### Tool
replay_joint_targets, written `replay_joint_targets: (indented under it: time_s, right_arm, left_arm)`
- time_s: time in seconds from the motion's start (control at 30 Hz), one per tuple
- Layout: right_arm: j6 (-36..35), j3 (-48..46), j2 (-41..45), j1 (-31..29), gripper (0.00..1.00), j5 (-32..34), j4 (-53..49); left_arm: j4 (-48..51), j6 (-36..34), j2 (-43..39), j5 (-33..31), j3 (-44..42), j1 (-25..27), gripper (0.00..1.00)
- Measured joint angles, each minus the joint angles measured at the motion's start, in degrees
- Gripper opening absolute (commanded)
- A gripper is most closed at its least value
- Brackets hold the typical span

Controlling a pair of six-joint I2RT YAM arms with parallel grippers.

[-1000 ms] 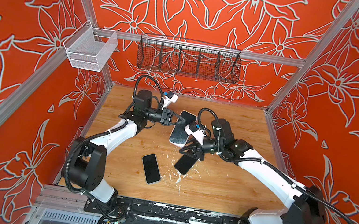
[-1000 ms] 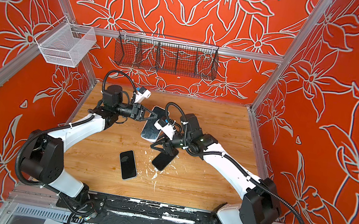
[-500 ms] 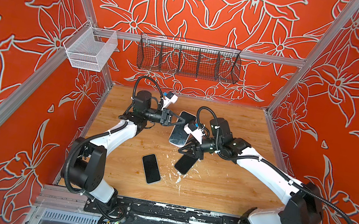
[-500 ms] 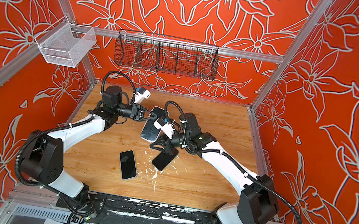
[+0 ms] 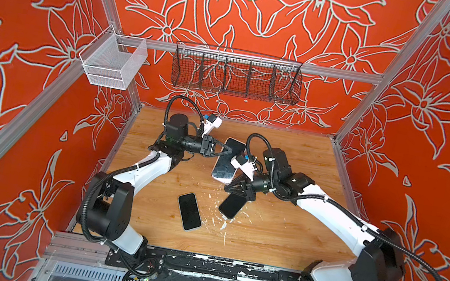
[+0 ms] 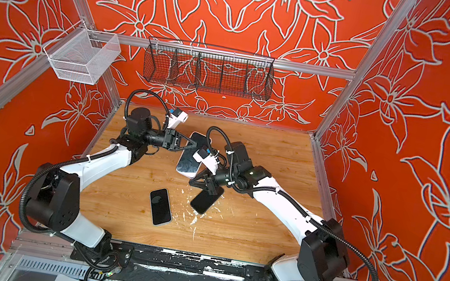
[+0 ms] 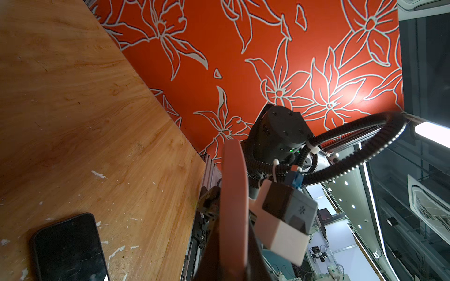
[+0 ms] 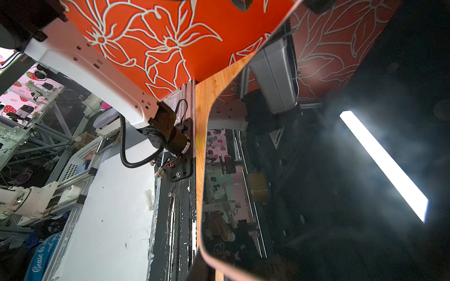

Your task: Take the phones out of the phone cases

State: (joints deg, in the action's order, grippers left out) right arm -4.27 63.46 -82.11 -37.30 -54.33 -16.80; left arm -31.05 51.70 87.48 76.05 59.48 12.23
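Observation:
The phone (image 5: 226,163) (image 6: 190,157), screen up in a pale pink phone case, is held tilted above the table's back middle. My left gripper (image 5: 228,149) (image 6: 196,145) is shut on the case's far left edge. In the left wrist view that pink edge (image 7: 233,194) runs straight out from the left gripper (image 7: 233,272). My right gripper (image 5: 227,189) (image 6: 192,183) is shut on the case's near corner. The right wrist view shows the dark screen (image 8: 316,170) and the pink rim (image 8: 207,258) at the right gripper (image 8: 207,272).
Two bare black phones lie on the wooden table: one (image 5: 189,211) (image 6: 160,206) (image 7: 68,248) at front middle, another (image 5: 232,207) (image 6: 205,201) just under my right gripper. A black wire basket (image 5: 236,73) hangs on the back rail, and a white mesh basket (image 5: 113,62) on the left rail.
The right gripper's jaws have stayed shut on the case's near corner. The left gripper has kept its hold, and the phone has barely moved.

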Motion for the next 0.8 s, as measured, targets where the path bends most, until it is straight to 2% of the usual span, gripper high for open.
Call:
replay_joint_targets:
  time_s: [0.13, 0.23, 0.33, 0.57, 0.8]
  right_arm:
    - [0.2, 0.1, 0.0, 0.0, 0.31, -0.2, 0.2]
    - [0.2, 0.3, 0.0, 0.0, 0.33, -0.8, 1.1]
    - [0.5, 0.3, 0.0, 0.3, 0.31, -1.6, 1.3]
    - [2.0, 0.3, -0.1, 0.8, 0.18, -2.0, 0.7]
    - [3.1, 0.7, -1.0, 0.9, 0.14, -4.3, 0.5]
  left_arm:
    - [-1.6, 1.3, 0.0, -0.2, -0.9, 0.1, 0.0]
    - [-1.6, 1.4, 0.0, -0.1, -1.2, 0.3, 0.0]
    - [-1.6, 1.2, 0.0, -0.1, -1.2, 0.3, 0.0]
    - [-1.5, 0.4, 0.0, -0.2, -1.2, 0.2, 0.0]
    - [-2.0, -1.0, -1.2, -0.1, -1.6, 0.2, 0.0]
